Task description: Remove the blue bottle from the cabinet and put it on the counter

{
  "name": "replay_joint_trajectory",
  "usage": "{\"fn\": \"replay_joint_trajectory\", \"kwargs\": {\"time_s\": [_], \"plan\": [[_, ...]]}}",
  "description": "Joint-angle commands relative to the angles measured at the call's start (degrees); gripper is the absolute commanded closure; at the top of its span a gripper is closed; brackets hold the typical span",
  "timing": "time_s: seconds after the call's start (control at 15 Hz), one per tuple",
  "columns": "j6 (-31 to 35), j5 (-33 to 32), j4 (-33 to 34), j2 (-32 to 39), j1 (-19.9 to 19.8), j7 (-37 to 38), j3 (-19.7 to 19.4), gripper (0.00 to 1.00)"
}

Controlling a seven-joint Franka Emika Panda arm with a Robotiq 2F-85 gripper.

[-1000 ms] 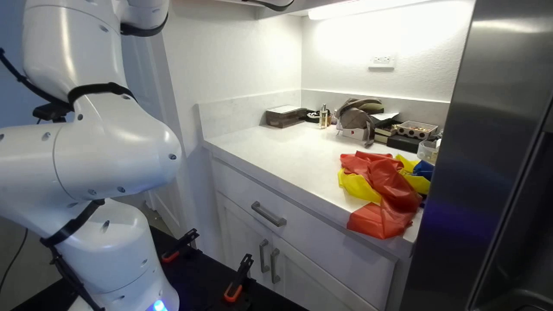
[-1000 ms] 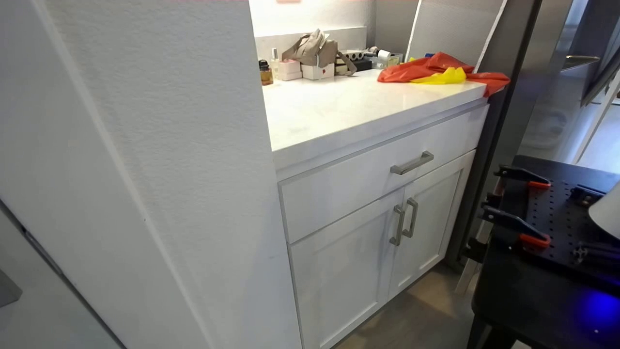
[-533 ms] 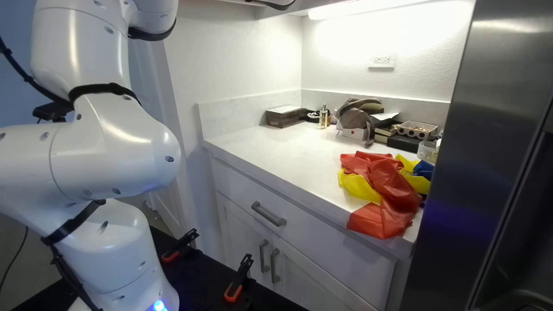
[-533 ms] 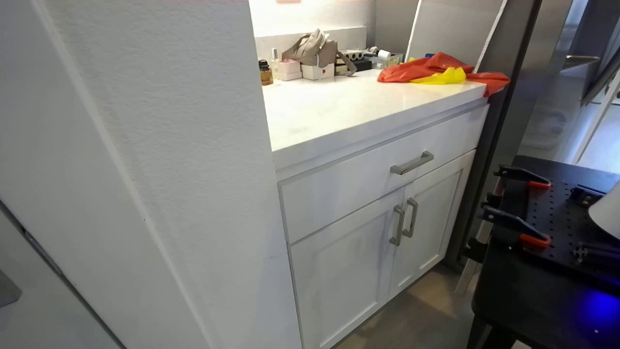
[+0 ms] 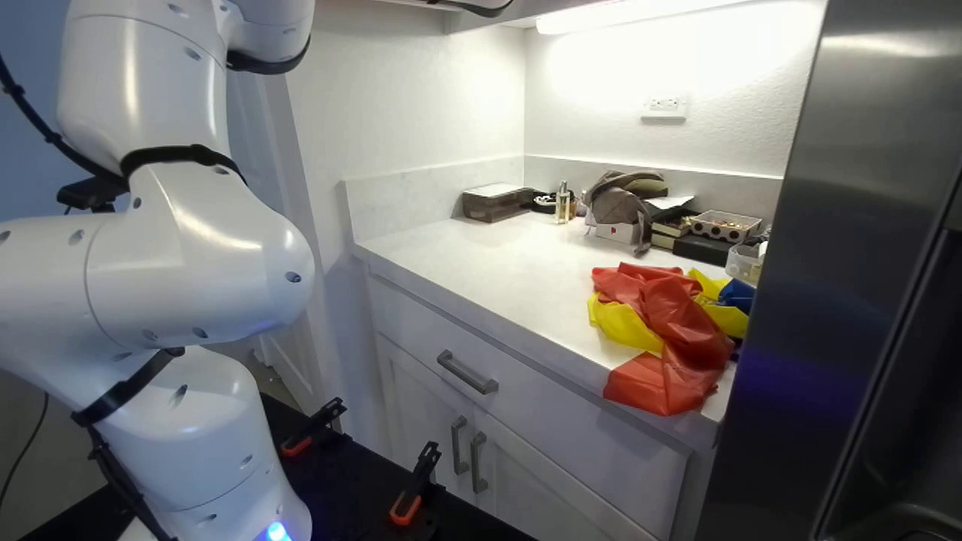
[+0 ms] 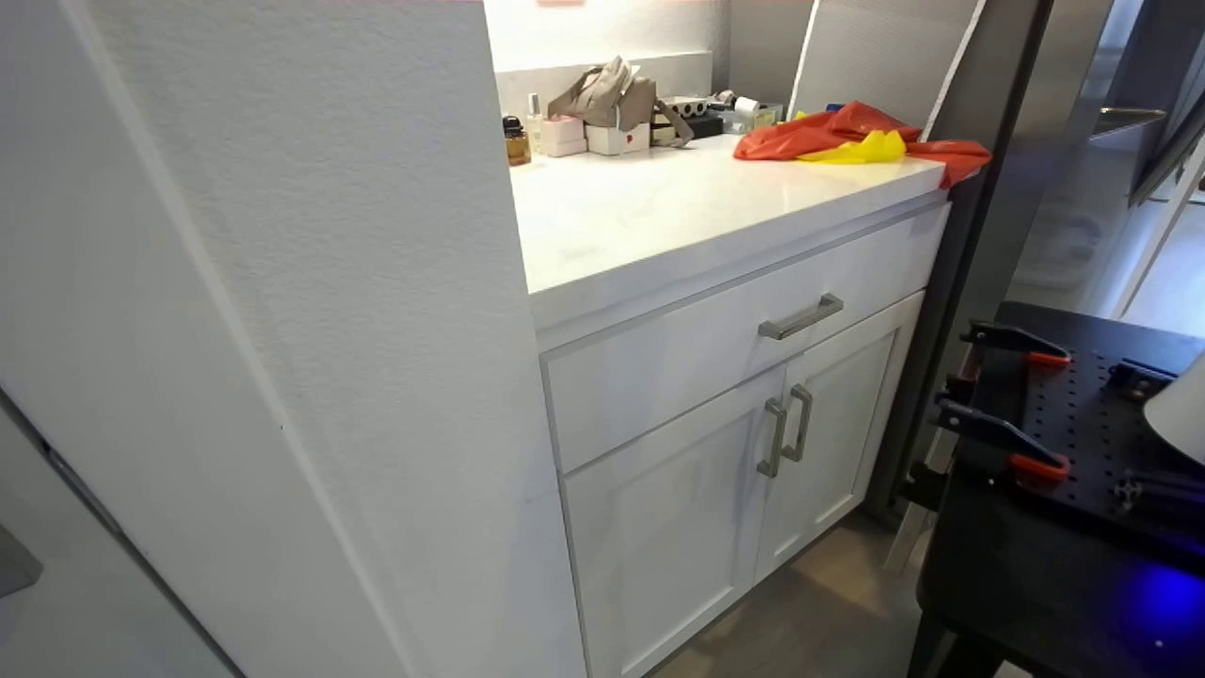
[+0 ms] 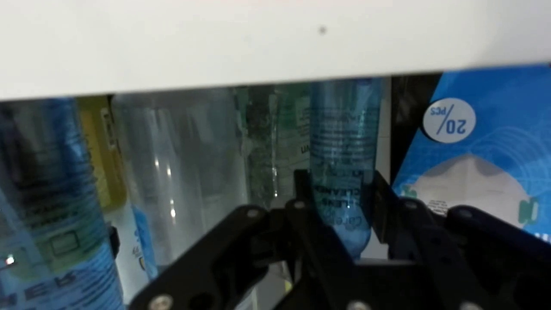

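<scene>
Item: your gripper (image 7: 340,183), in the wrist view; its fingers (image 7: 302,185) stand apart, one at each side of the blue bottle (image 7: 344,142). Whether they pinch it, you cannot tell.
Item: blue bottle, lettered LENS CLEANER, inside the cabinet (image 7: 258,47), partly behind its white edge.
Item: its neighbours, a clear bottle (image 7: 193,181) to picture left, a blue box (image 7: 495,137) with a mask print to picture right.
Item: counter (image 5: 496,263), in both exterior views, bearing a red-and-yellow heap (image 5: 665,323) that overhangs its front edge, and a white box (image 5: 616,232) farther back.
Item: your arm (image 5: 210,255), partly shown, in an exterior view.
</scene>
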Motion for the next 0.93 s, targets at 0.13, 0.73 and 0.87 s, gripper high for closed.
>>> {"fn": "replay_joint_trajectory", "kwargs": {"time_s": [0.13,0.73,0.87], "plan": [[-4.38,-0.55,0.82,2.99,-0.06,-4.26,4.26,0.90],[-7.19,2.46,-4.58,5.17,13.97,-12.27,-7.37,0.90],[-6.95,1.74,-7.91,6.04,19.76,-12.15,-12.71,0.90]]}}
